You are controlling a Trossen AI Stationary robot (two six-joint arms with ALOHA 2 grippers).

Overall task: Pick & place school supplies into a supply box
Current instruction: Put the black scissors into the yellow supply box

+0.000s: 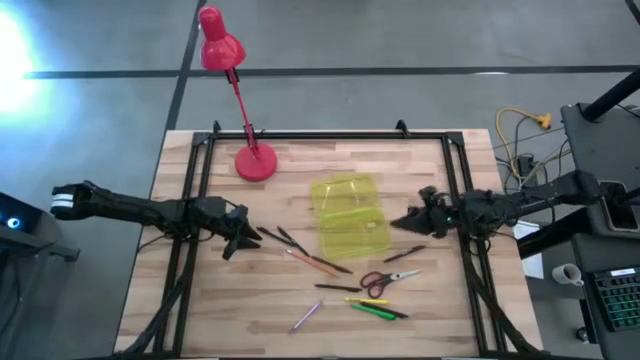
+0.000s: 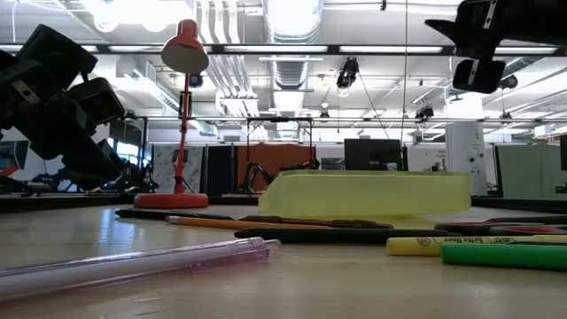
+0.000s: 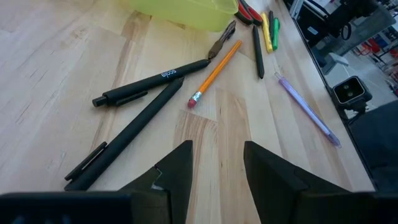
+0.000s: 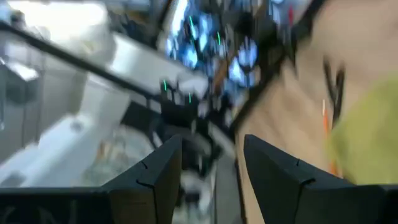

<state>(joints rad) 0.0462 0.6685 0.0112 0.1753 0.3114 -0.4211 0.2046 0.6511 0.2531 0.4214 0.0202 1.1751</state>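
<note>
Pale butcher-block wood (image 1: 200,300), striped in glued planks and framed by a black metal rail (image 1: 330,135), carries a loose scatter of school supplies in front of a translucent yellow-green supply box (image 1: 350,215) with rounded corners, which sits near the table's middle. Two matte black pens (image 3: 152,84) lie crossed beside an orange pencil (image 3: 214,73) with a pink eraser, just left of the box; red-handled scissors (image 1: 385,280), a yellow marker (image 1: 365,300), a green marker (image 1: 375,311) and a thin lilac pen (image 1: 305,316) lie nearer the front edge. A slim dark pen (image 1: 405,254) rests alone off the box's right front corner.

Left gripper (image 1: 243,240) hovers low over bare wood just short of the black pens, its blunt dark fingers (image 3: 177,168) spread apart with nothing between them. Right gripper (image 1: 400,222) hangs beside the box's right wall, raised above the table, its fingers (image 4: 155,168) likewise parted and empty.

Open wood runs wide along the left side and the front left corner; the right front quarter is crowded with markers. A glossy red desk lamp (image 1: 255,162) stands on a round base toward the back rail, well apart from the box.
</note>
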